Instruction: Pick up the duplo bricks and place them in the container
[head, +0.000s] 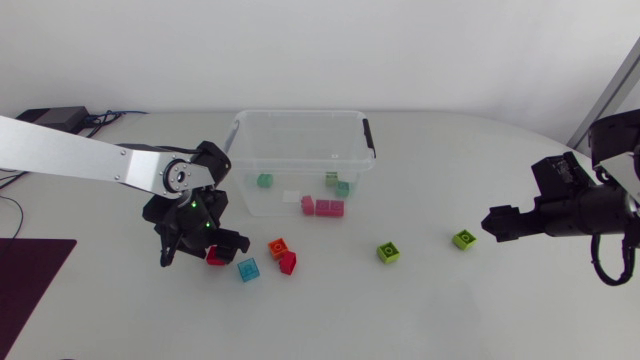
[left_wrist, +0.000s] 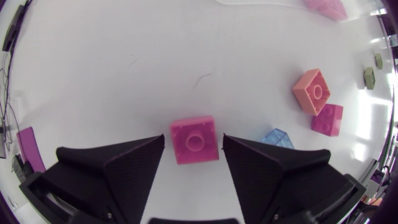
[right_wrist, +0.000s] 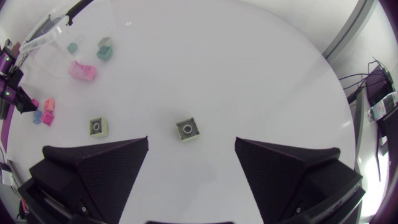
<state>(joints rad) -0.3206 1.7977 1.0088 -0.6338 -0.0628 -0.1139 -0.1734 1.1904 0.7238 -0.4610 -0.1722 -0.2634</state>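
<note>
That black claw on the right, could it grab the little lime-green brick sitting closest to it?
Probably yes. The lime-green plastic duplo brick lies alone on the bare white table just ahead of the right gripper, whose fingers stand open, and nothing sits between them.

Head camera overlooks the whole white table (head: 450, 300); left wrist camera faces down close over a pink square brick (left_wrist: 194, 139), right wrist camera higher over a lime-green square brick (right_wrist: 187, 129), both shared overhead.

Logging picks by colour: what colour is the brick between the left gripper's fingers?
The brick is pinkish red; it shows best in the left wrist view.
</note>
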